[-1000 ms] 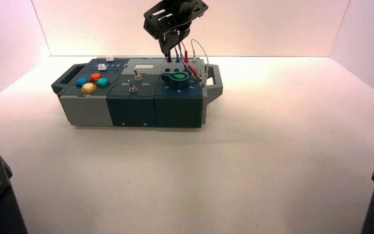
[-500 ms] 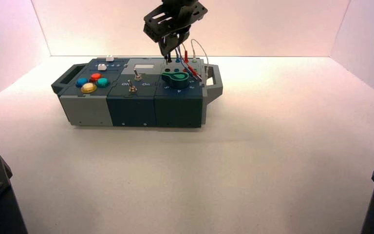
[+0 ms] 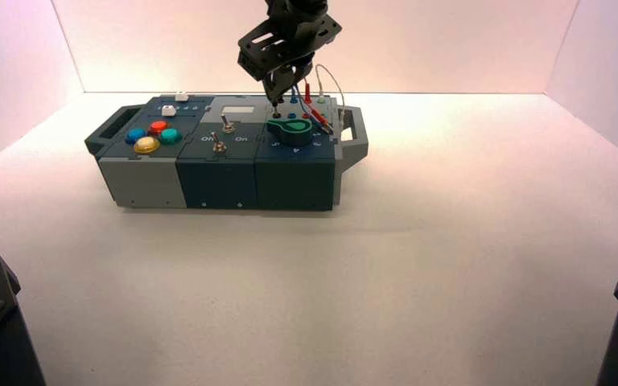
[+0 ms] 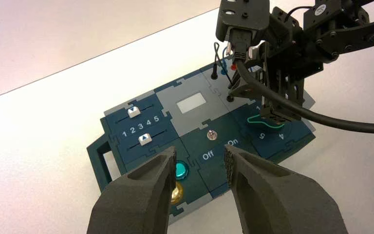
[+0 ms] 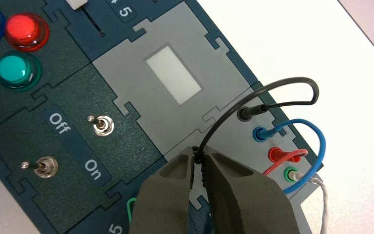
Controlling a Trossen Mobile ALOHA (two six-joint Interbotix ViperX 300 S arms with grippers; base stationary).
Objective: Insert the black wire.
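Note:
The black wire [image 5: 292, 84] arches over the box's socket corner. One plug sits in the black socket [image 5: 246, 113]. Its other end runs into my right gripper [image 5: 198, 161], which is shut on that plug. The plug's tip pokes out below the fingers. In the high view the right gripper [image 3: 278, 90] hangs over the box's [image 3: 217, 173] far right part, just behind the green knob [image 3: 290, 129]. The left wrist view also shows it [image 4: 233, 92] there. My left gripper [image 4: 199, 163] is open and empty, in the air off the box's button end.
A blue wire [image 5: 316, 141], a red wire [image 5: 285, 156] and a white wire at the green socket [image 5: 292, 174] crowd the same corner. Two toggle switches [image 5: 102, 126] [image 5: 44, 166], coloured buttons [image 3: 151, 137] and two sliders [image 4: 134, 111] are on the box.
My right gripper has tilted and shifted a little over the sockets with the black plug, which now sits slightly lower, near the box top. The box has not moved.

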